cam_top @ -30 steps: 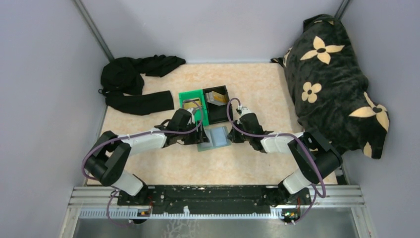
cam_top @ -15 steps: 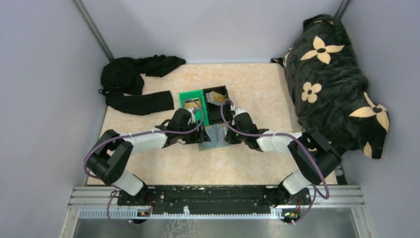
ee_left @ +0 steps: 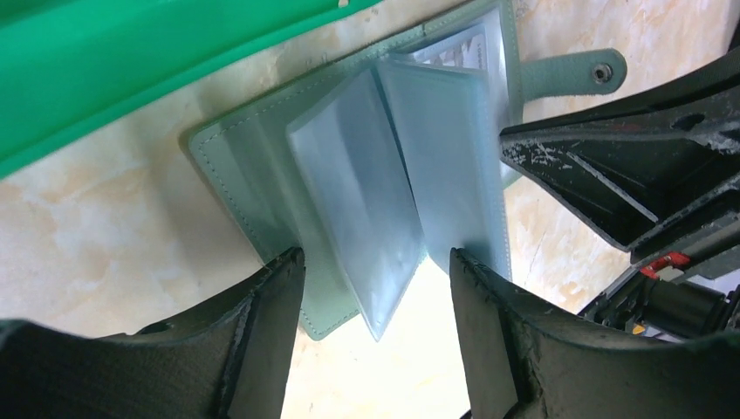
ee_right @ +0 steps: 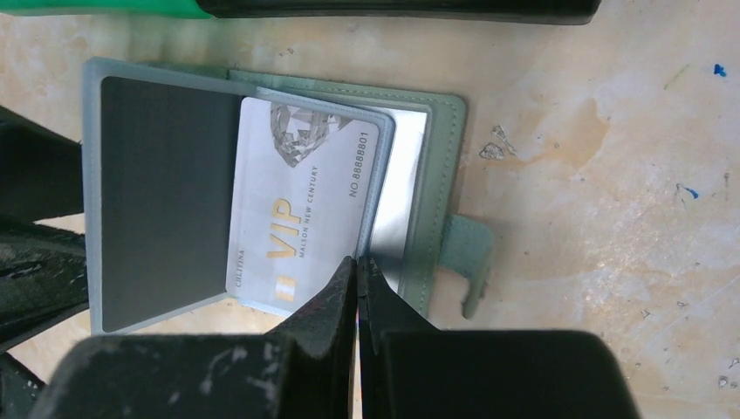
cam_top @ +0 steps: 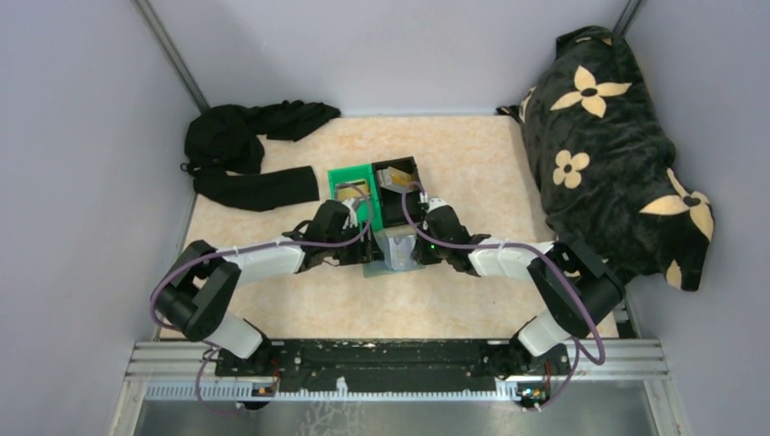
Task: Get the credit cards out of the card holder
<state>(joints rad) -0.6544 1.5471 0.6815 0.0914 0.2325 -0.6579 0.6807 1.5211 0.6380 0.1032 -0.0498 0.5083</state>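
- Card holder (cam_top: 396,251) lies open mid-table (cam_top: 472,154), just on the near side of the green bin (cam_top: 350,180) and black bin (cam_top: 399,177).
- Left tool (ee_left: 377,262) is wide, fingers straddling the clear sleeves (ee_left: 366,192) at the holder's left end. Likely bracing it against sliding.
- Right tool (ee_right: 358,262) is fully closed, tips at the sleeve edge beside the VIP card (ee_right: 297,201). Can't tell if it pinches anything.
- The card sits in its sleeve, not yet out.

1. Plain grey walls (cam_top: 82,136) closed in my table (cam_top: 472,154), its top beige and mottled.
2. Black clothes (cam_top: 245,154) lay back left.
3. A black flowered blanket (cam_top: 608,136) was heaped on my right.
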